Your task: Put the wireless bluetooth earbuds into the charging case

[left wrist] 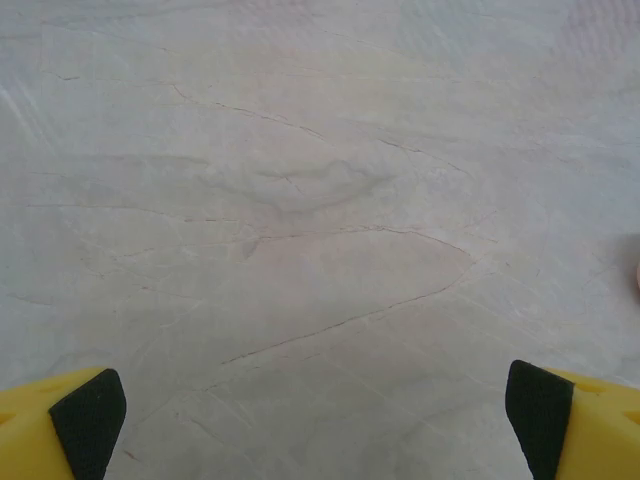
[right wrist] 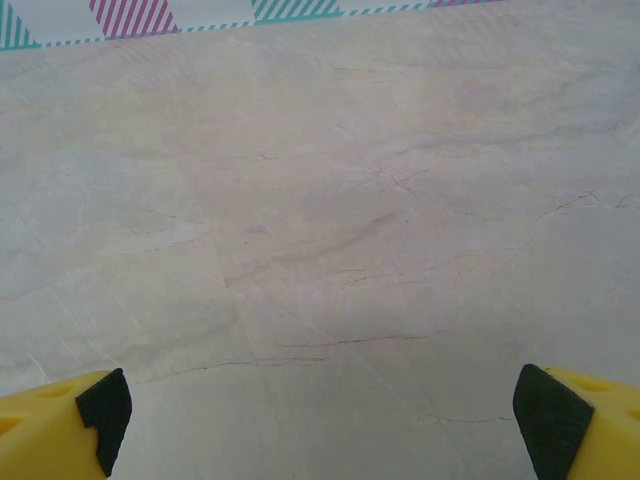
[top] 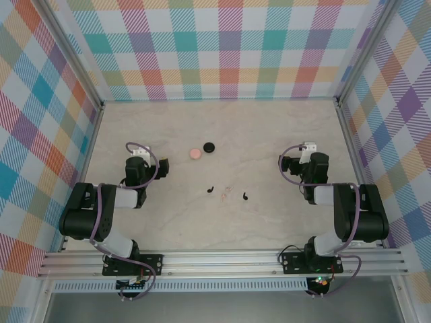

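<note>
Left gripper [left wrist: 315,415] and right gripper [right wrist: 320,415] both have fingers wide apart, holding nothing; charging case [top: 195,153] lies ahead-right of the left fingers, earbuds [top: 210,190] [top: 244,196] behind and between both pairs; risk: the tiny buds skid or flip if a pad lands off-centre

The pale, veined tabletop [left wrist: 320,200] is seen beneath the left claw [left wrist: 318,425], its yellow, black-padded fingers [left wrist: 85,420] spread wide at the near corners. A pink edge of the charging case [left wrist: 636,277] is cut off at the right.
</note>
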